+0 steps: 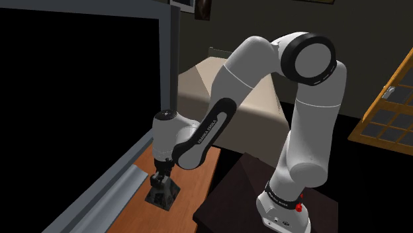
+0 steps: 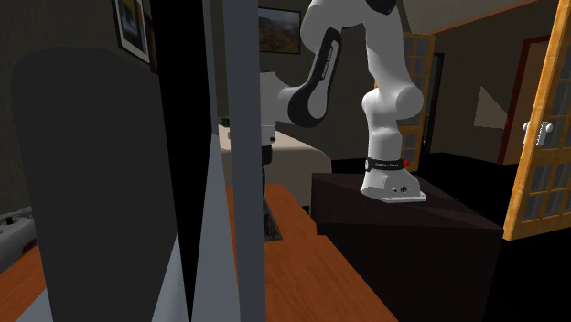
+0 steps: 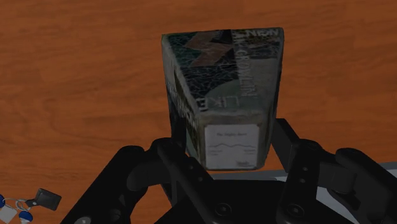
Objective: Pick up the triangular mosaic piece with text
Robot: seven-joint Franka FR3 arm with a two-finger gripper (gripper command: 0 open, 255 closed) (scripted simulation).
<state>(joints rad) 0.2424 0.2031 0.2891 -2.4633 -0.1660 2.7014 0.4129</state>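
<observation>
A wedge-shaped mosaic piece [image 3: 222,83], dark green and grey with lettering on its faces and a white label on the end nearest the hand, stands between my fingers. My gripper [image 3: 230,151] is shut on it, with one black finger [image 3: 173,153] against each side of its near end. In the shoulder view the gripper [image 1: 161,180] points straight down over the wooden table [image 1: 192,192], and the dark piece [image 1: 163,194] hangs under it at the table's surface. I cannot tell whether the piece still touches the wood.
A small key fob with keys [image 3: 35,200] lies on the table close to the hand. A grey window frame [image 1: 109,195] runs along the table's far side. The dark stand [image 1: 241,192] borders the table, with a bed [image 1: 218,86] behind and an orange-framed door [image 1: 390,112].
</observation>
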